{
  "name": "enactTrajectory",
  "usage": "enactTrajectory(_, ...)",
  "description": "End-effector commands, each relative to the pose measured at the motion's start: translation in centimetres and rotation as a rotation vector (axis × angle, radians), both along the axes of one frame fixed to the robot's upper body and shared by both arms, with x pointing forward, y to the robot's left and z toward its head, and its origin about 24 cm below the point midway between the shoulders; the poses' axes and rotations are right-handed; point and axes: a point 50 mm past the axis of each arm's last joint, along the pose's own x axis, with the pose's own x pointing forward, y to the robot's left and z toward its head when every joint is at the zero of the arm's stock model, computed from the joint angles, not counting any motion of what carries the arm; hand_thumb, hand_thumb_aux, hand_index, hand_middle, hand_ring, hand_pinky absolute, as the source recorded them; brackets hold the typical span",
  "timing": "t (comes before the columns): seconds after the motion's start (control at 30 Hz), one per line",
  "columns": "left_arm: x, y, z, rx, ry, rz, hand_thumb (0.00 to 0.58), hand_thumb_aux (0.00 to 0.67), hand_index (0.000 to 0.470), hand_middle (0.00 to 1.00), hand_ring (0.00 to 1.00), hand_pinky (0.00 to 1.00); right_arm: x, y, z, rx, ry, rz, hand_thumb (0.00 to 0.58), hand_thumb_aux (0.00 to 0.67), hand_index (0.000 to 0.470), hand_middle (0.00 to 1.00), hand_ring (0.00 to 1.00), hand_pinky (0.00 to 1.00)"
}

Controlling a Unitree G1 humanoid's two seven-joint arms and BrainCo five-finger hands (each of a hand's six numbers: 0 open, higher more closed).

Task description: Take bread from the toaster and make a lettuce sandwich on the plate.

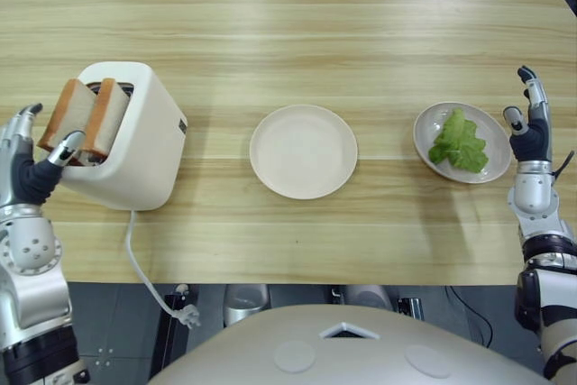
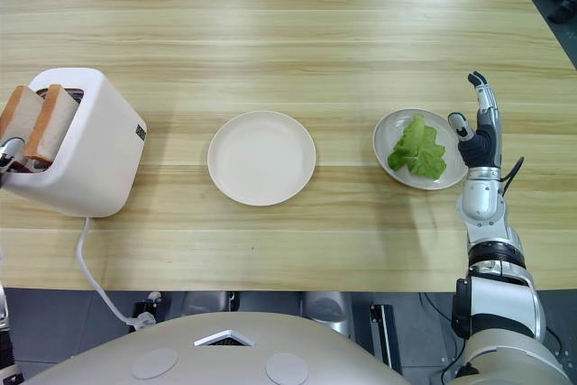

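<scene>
White power cord (image 1: 135, 268) hangs off front table edge, lower left. Left hand (image 1: 32, 173) at left edge beside boxy white toaster (image 1: 140, 142); fingers spread, one tip against near slice, nothing clamped. Two browned toast slices (image 1: 86, 114) stand upright in slots, poking out of top. Round cream plate (image 1: 303, 151) mid-frame, bare. Small beige dish (image 1: 480, 115) at right holds green lettuce leaf (image 1: 460, 142). Right hand (image 1: 532, 128) just right of dish, fingers straight up and apart, holding nothing. All on light wooden table (image 1: 315, 24).
</scene>
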Motion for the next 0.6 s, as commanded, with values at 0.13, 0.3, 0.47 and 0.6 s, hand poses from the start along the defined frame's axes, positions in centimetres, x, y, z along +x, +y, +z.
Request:
enactTrajectory(0.13,0.4,1.1,-1.0,0.001,0.04,0.023,0.0,0.0,0.0,0.0,0.0,0.0,0.1,0.0,-0.1,0.016,-0.001,0.001,0.0,0.0,0.0,0.0,0.0,0.0)
enactTrajectory(0.3,0.5,1.3,-1.2,-0.024,0.03,0.021,0.0,0.0,0.0,0.0,0.0,0.0,0.1,0.4,-0.2,0.02,-0.008,0.017,0.0,0.0,0.0,0.0,0.0,0.0)
enactTrajectory(0.47,0.6,1.7,-1.0,-0.054,-0.005,0.036,0.0,0.0,0.0,0.0,0.0,0.0,0.1,0.6,-0.3,0.018,-0.006,0.023,0.0,0.0,0.0,0.0,0.0,0.0)
enactTrajectory(0.6,0.7,1.5,-1.1,-0.054,-0.001,0.028,0.0,0.0,0.0,0.0,0.0,0.0,0.3,0.9,-0.3,0.016,-0.009,0.034,0.0,0.0,0.0,0.0,0.0,0.0)
